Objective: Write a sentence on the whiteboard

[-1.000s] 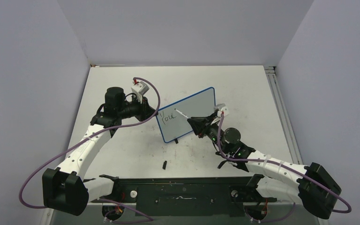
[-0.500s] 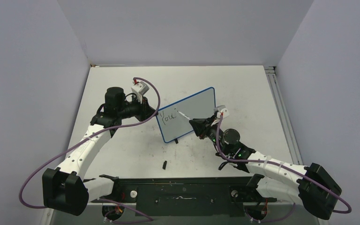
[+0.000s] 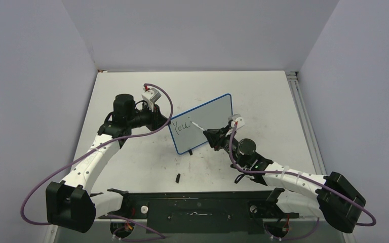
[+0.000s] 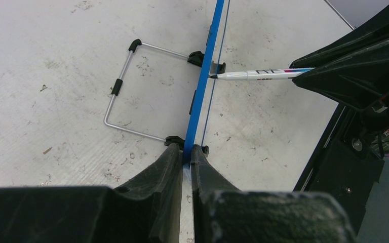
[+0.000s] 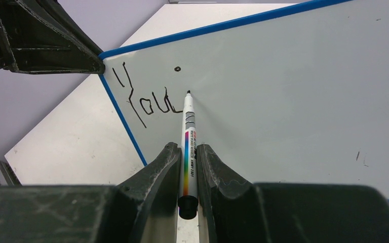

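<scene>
Well, the whiteboard (image 3: 202, 123) stood propped on its wire stand (image 4: 124, 91) near the middle of the table (image 3: 131, 157), its face turned toward five o'clock. The left hand (image 4: 184, 149) was clamped on the thin blue frame at the board's nine-o'clock edge, pinching that strip and nothing more. The right hand (image 5: 187, 148), reaching in from four o'clock, was closed round a marker (image 5: 189, 126) whose tip looked to be touching the surface just past the "u". The sentence (image 5: 144, 101) read only "You" so far, with a stray stroke above the Y and a lone dot, all crowded into the board's ten-o'clock corner. Most of the writing was not yet done.

To my eye the weak point was the hold on the board. With one edge pinched and only a light stand behind, a firm push from the pen could swing or tip it and smear the line. The marker might also creep in its grip, since it was held far from the tip.
</scene>
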Controlling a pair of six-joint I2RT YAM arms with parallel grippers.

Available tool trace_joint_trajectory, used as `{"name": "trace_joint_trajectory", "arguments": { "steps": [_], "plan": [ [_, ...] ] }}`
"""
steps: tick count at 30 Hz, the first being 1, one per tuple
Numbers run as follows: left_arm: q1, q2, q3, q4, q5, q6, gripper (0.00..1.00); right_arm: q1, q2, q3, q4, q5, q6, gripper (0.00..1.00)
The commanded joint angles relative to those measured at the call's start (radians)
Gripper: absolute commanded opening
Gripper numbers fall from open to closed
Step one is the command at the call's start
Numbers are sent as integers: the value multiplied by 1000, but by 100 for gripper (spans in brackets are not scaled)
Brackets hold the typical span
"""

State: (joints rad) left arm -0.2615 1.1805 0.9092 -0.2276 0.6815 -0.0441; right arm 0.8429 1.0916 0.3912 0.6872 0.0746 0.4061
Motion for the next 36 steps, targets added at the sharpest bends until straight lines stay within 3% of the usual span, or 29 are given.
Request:
{"name": "trace_joint_trajectory", "arguments": {
  "steps": [1, 36],
  "plan": [
    [-1, 8, 8, 3, 25, -9, 0, -9, 16, 23, 67, 6, -8, 5],
    [-1, 6, 9, 3, 27, -10, 0, -14, -9, -39, 3, 44, 30, 5]
  ]
}}
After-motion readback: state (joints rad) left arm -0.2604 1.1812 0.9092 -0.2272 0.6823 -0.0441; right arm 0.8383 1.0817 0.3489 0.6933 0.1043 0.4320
